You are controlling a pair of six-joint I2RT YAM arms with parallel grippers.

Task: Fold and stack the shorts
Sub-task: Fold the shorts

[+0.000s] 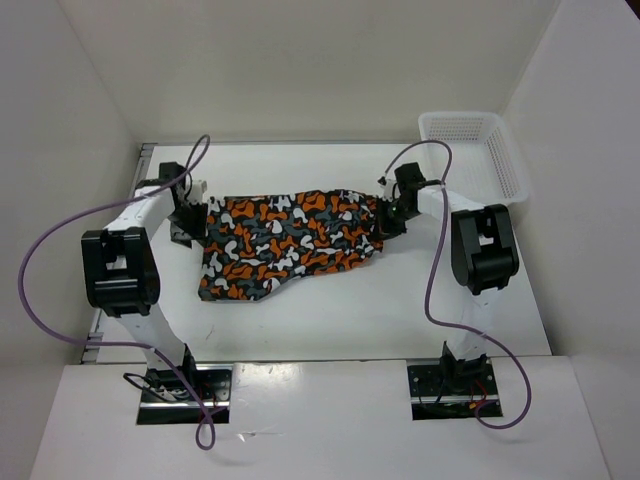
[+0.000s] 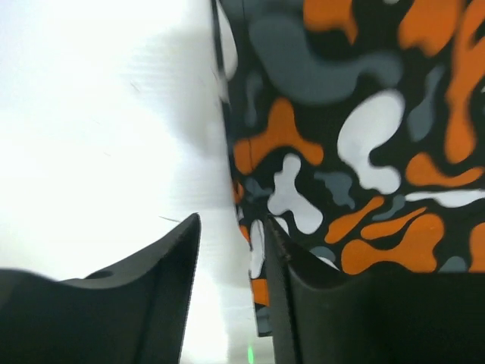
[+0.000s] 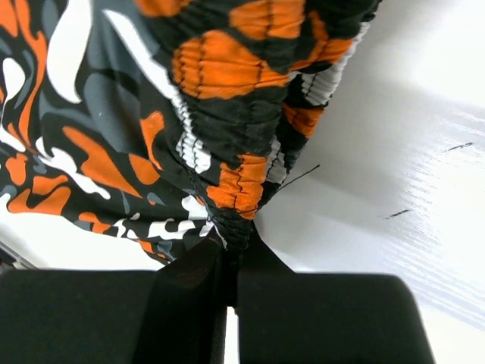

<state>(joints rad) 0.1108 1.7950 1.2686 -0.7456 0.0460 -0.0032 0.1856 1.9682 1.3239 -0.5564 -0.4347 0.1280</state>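
Right pincer (image 3: 227,254) low, clamped on shorts (image 3: 114,136) waistband.

2 white arms (image 1: 160,328) with black joints (image 1: 120,268), purple cables (image 1: 431,290)

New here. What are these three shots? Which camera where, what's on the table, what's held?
Two robot arms, bolted at the table's near edge. The wide picture looks down from above and behind them; the other two come from a camera on each wrist. Camouflage-print shorts lie on the table, and a white mesh basket stands at the far right corner. The right gripper is shut on the shorts' gathered waistband. The left gripper is open at the opposite edge.
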